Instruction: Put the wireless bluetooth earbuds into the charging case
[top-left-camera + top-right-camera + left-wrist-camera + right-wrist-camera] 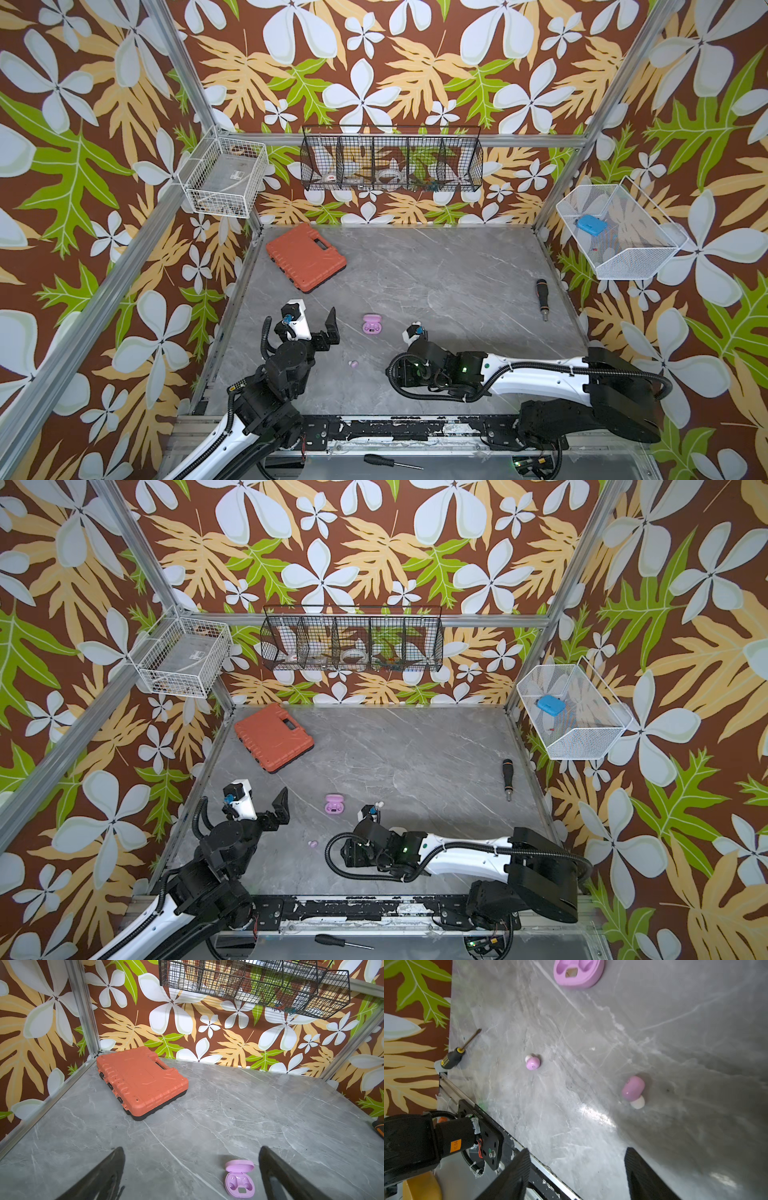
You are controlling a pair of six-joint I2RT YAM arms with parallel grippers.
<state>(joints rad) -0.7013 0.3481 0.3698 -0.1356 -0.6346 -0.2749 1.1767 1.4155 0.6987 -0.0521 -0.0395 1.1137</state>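
Lilac-pink rounded plastic earbuds [633,1089] loose on grey counter [675,1022] near open lilac charging case [578,972] | likely light, slick, rolls: pinch body sides | left gripper [191,1148], right gripper [577,1150]: both spread, empty

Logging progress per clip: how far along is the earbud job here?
Done: charging case open, wells empty. In hand: nothing; right gripper open, facing the nearer earbud. Left: that and the farther earbud, both on the table, to seat.
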